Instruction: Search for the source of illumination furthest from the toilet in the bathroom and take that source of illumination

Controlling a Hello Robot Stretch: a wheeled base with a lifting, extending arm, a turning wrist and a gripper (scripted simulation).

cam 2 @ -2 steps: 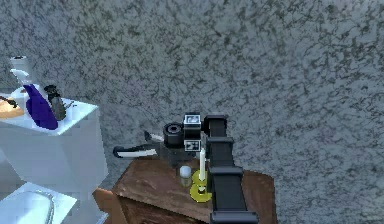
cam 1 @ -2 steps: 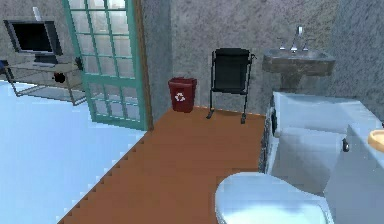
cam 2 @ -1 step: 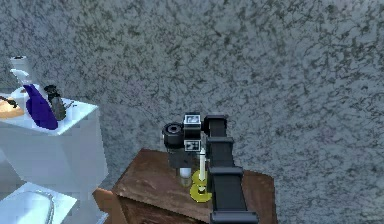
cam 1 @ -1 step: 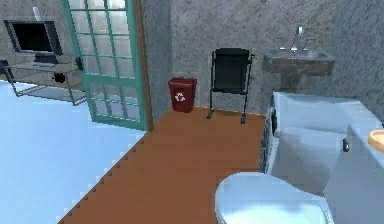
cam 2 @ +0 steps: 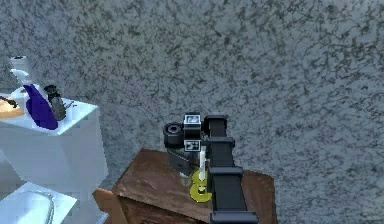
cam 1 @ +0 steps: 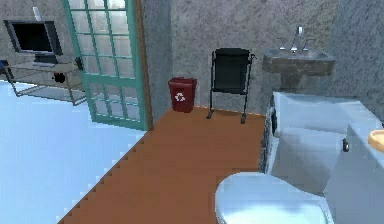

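forward view: a white toilet (cam 1: 268,198) is seen at the bottom edge, on a brown floor (cam 1: 170,170). a grey sink (cam 1: 298,64) is fixed to the speckled wall (cam 1: 190,30) at upper right. a black folding chair (cam 1: 231,80) and a red bin (cam 1: 182,93) are set against the same wall, left of the sink. a teal glazed door (cam 1: 104,60) is noted at left, with a television (cam 1: 34,40) beyond it. a small orange thing (cam 1: 377,138) is cut off by the right edge.

arm side view: the arm (cam 2: 226,185) is extended over a brown wooden stand (cam 2: 150,185). the gripper (cam 2: 176,136) is seen at its far end. how the fingers are set cannot be told, nor whether anything is held. a candle-like thing, a pale stick on a yellow-green base (cam 2: 201,188), is found upright on the stand, just left of the arm. a purple bottle (cam 2: 40,106) and a dark jar (cam 2: 56,104) are recorded on the white toilet's tank at left.
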